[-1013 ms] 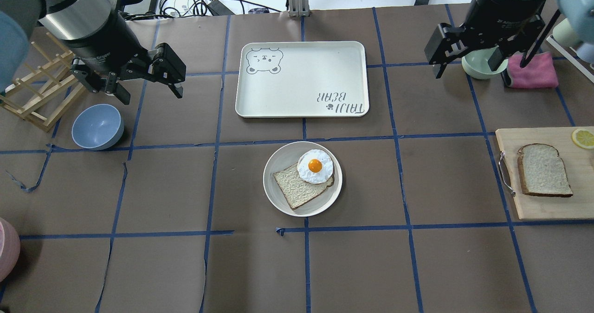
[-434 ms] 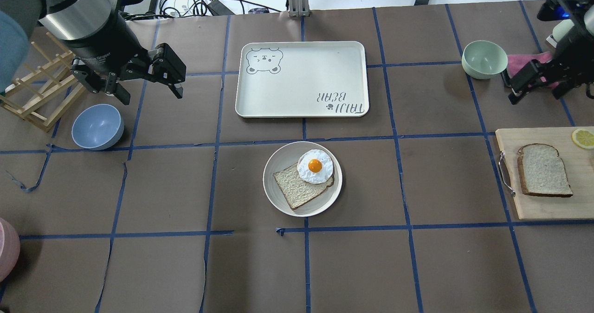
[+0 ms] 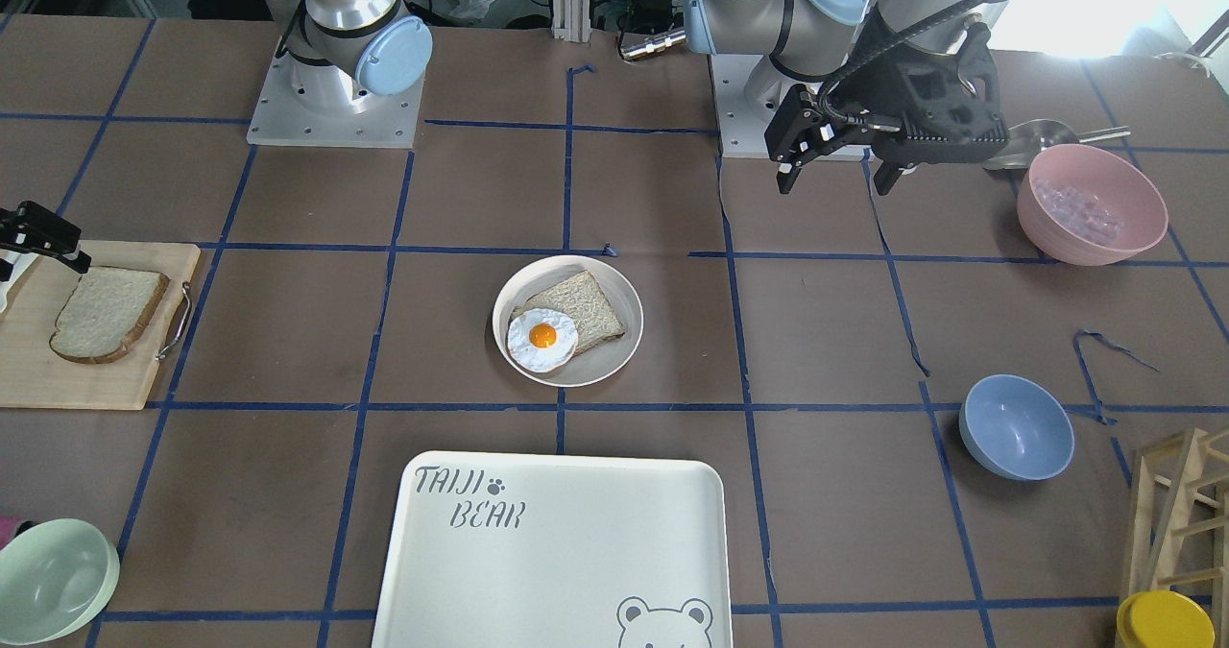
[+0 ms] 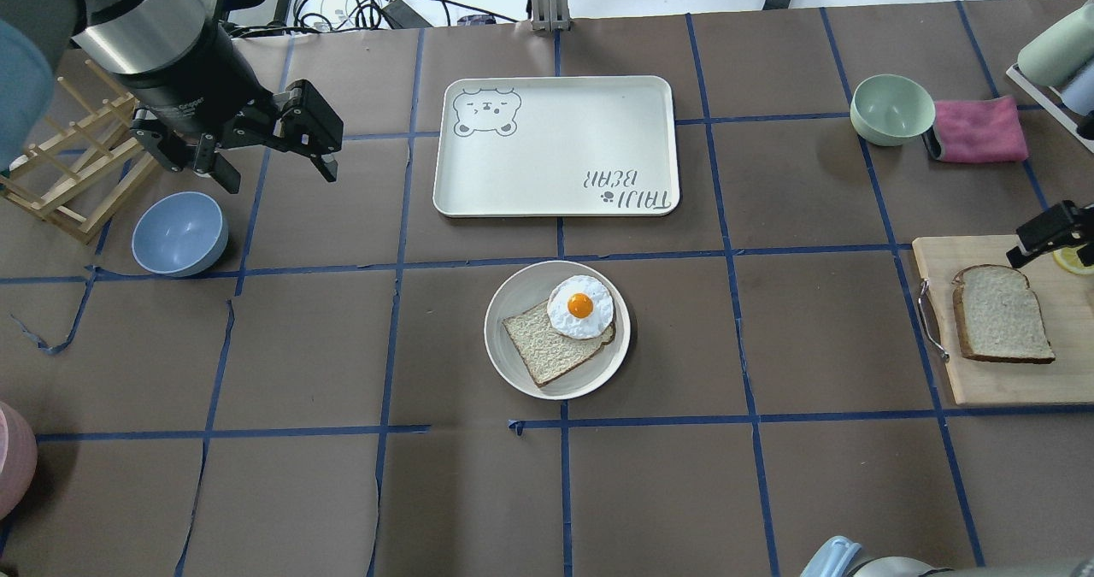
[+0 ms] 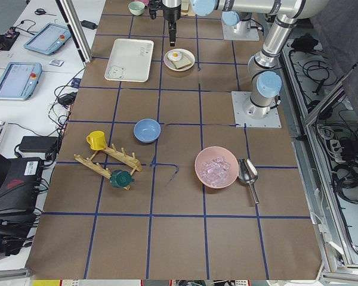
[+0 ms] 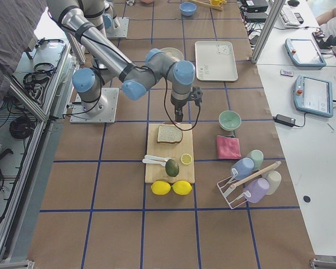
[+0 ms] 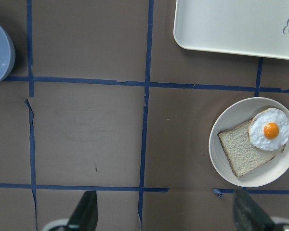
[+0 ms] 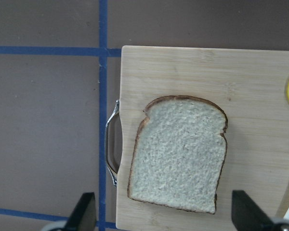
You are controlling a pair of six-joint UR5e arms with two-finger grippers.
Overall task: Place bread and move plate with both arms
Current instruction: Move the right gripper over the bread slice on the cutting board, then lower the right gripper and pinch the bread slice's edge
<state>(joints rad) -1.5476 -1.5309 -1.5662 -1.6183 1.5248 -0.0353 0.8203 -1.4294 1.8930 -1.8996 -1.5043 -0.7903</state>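
Right gripper [image 8: 164, 214] spread wide, nothing held, bread [image 8: 178, 154] laid flat on cutting board [image 8: 260, 72], edges untouched, left gripper [image 4: 280, 179] spread, empty.

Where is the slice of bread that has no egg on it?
The plain bread lies flat on the wooden cutting board at the right edge of the overhead view, just beside the board's metal handle.
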